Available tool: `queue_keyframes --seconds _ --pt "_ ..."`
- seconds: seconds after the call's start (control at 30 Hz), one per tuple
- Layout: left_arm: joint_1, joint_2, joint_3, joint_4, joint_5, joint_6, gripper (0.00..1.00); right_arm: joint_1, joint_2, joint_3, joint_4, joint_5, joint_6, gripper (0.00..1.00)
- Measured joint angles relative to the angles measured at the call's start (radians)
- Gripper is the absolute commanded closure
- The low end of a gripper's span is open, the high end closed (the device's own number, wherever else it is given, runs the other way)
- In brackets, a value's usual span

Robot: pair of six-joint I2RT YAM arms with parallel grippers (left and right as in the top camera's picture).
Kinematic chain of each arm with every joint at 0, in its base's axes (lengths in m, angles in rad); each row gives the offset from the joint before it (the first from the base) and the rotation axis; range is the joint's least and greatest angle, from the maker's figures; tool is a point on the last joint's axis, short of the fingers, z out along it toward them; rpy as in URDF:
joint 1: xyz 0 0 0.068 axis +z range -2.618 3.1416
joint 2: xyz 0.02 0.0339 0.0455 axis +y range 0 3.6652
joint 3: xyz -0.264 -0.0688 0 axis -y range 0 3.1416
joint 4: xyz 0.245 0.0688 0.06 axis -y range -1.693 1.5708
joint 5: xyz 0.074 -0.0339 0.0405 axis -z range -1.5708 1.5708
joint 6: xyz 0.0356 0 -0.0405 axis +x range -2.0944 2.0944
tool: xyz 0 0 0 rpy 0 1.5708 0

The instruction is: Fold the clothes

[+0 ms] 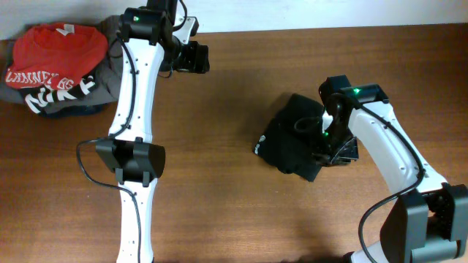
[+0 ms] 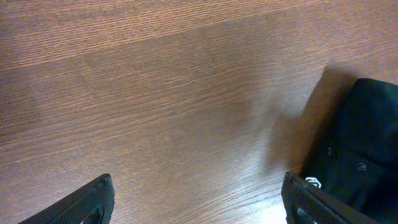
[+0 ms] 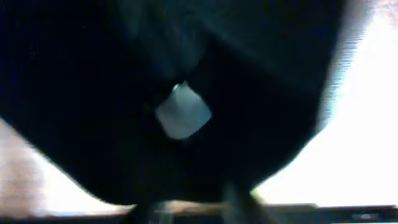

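Black garment point(image 1: 291, 135) lies compactly bundled at right, seemingly nearly folded; left gripper point(image 2: 199, 202) gapes wide, while the right gripper point(image 1: 322, 146) over it is partly open, though whether its jaws are moving cannot be told.

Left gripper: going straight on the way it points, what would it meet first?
Bare table, most likely. The left gripper stands open over the wood, and the black garment lies off to one side of its line.

The black garment point(image 1: 292, 135) lies bunched in a compact folded heap on the desk point(image 1: 234, 204), right of centre. A small white logo point(image 1: 258, 141) shows at its left edge.
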Motion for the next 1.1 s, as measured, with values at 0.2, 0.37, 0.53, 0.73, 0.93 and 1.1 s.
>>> queue_keyframes --seconds 0.2,0.37,0.53,0.73,0.93,1.1 --pt "-0.002 0.0 0.0 0.0 0.0 0.0 0.14 0.0 0.0 0.0 0.002 0.1 0.077 0.25" --pt "-0.002 0.0 0.0 0.0 0.0 0.0 0.14 -0.016 0.0 0.008 0.097 0.145 0.118 0.23" --pt "-0.002 0.0 0.0 0.0 0.0 0.0 0.14 -0.063 0.0 0.011 0.196 0.125 0.105 0.23" --pt "-0.002 0.0 0.0 0.0 0.0 0.0 0.14 -0.082 0.0 0.011 0.284 0.002 0.102 0.23" --pt "-0.002 0.0 0.0 -0.001 0.0 0.0 0.14 -0.082 0.012 -0.022 0.359 -0.093 0.122 0.24" --pt "-0.002 0.0 0.0 -0.001 0.0 0.0 0.14 -0.082 0.071 -0.063 0.45 -0.106 0.14 0.29"
